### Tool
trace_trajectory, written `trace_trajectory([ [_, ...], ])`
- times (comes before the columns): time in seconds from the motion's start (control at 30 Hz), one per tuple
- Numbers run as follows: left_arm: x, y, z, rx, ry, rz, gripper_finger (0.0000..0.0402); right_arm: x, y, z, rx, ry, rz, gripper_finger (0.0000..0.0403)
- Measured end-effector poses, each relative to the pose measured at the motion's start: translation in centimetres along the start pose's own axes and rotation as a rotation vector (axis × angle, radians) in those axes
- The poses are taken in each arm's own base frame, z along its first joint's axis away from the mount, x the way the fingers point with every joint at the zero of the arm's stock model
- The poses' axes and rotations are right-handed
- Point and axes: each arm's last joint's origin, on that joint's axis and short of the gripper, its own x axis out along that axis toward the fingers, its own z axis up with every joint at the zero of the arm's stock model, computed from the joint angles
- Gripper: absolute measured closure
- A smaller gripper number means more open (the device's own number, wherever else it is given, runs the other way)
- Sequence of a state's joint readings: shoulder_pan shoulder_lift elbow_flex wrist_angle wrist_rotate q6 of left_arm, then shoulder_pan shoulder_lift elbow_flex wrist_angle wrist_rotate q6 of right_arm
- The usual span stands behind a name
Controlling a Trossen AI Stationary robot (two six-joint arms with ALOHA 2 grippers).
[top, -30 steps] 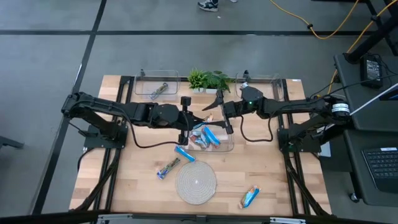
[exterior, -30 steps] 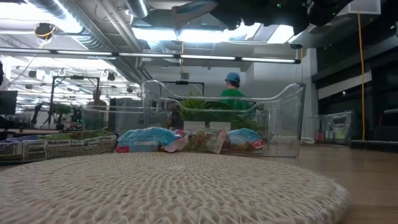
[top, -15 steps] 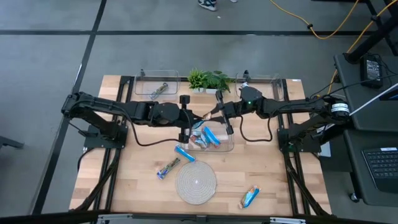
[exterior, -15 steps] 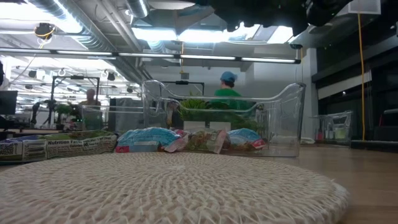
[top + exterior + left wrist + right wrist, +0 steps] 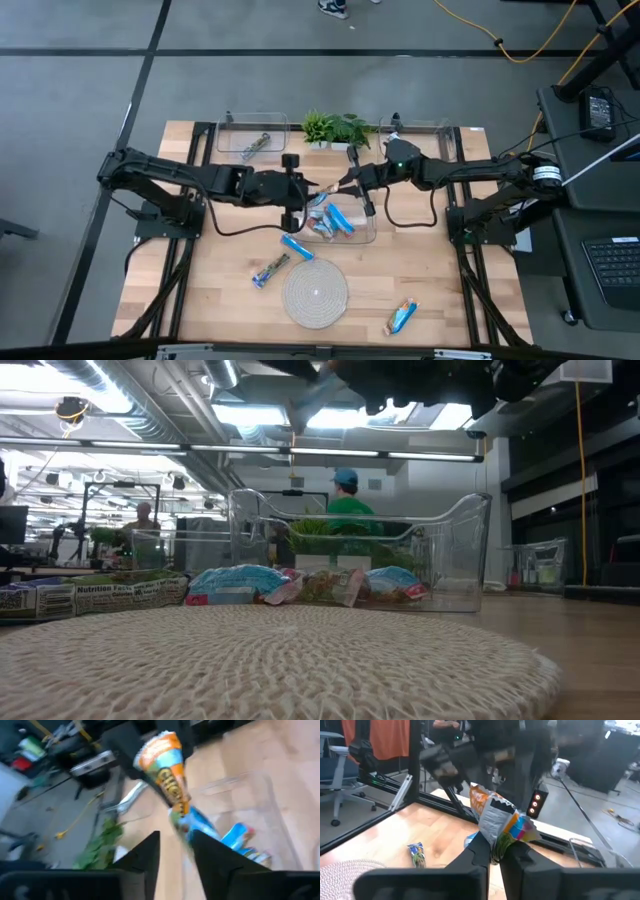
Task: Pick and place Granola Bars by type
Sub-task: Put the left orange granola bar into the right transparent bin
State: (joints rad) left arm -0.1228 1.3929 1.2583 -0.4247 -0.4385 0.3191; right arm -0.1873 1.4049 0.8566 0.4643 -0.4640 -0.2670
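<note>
A granola bar (image 5: 325, 188) with an orange and blue wrapper hangs in the air over the middle clear bin (image 5: 366, 236). My right gripper (image 5: 345, 186) is shut on it, coming from the table's right. My left gripper (image 5: 303, 190) faces it from the left, open. In the left wrist view its fingers (image 5: 147, 851) stand on either side of the bar's near end (image 5: 181, 815). Several more bars (image 5: 332, 220) lie in the middle bin. My right gripper pinches the bar's end (image 5: 496, 842) between its two fingers (image 5: 481, 851). The fingers come roughly level from the table's right and lie along the bar. The rest of the bar (image 5: 492, 810) sticks out beyond the fingertips toward my left gripper, clear above the bin.
On the table lie a blue bar (image 5: 296, 247), a brownish bar (image 5: 270, 268) and a blue-orange bar (image 5: 402, 317) around the round woven mat (image 5: 315, 292). Far edge: a bin (image 5: 232, 138) holding one bar (image 5: 256, 146), a plant (image 5: 335, 128), another bin (image 5: 425, 135). A person stands beyond the table (image 5: 345, 510).
My right gripper has shut on the bar's end, from wide open. My left gripper has opened and drawn back a little toward the table's left edge. The bar has stayed in the air over the middle bin.
</note>
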Motion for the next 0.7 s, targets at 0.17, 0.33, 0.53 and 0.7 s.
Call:
trace_trajectory([
  [0.17,-1.8,0.2,0.3,-0.016,0.013,0.059,0.0249,-1.3,-0.6,0.1,0.026,0.083,-0.078,0.0379],
  [0.33,-2.5,0.1,-0.1,-0.080,0.052,0.047,0.0232,-4.1,-1.1,1.1,0.050,0.214,-0.280,0.0371],
  [0.53,-2.1,0.0,-1.1,-0.108,0.121,0.035,0.0234,-8.6,-1.6,2.6,0.077,0.446,-0.614,0.0381],
  [0.7,-2.1,-0.1,-1.0,-0.103,0.107,0.013,0.0237,-11.4,-1.8,3.6,0.168,0.565,-0.719,0.0372],
])
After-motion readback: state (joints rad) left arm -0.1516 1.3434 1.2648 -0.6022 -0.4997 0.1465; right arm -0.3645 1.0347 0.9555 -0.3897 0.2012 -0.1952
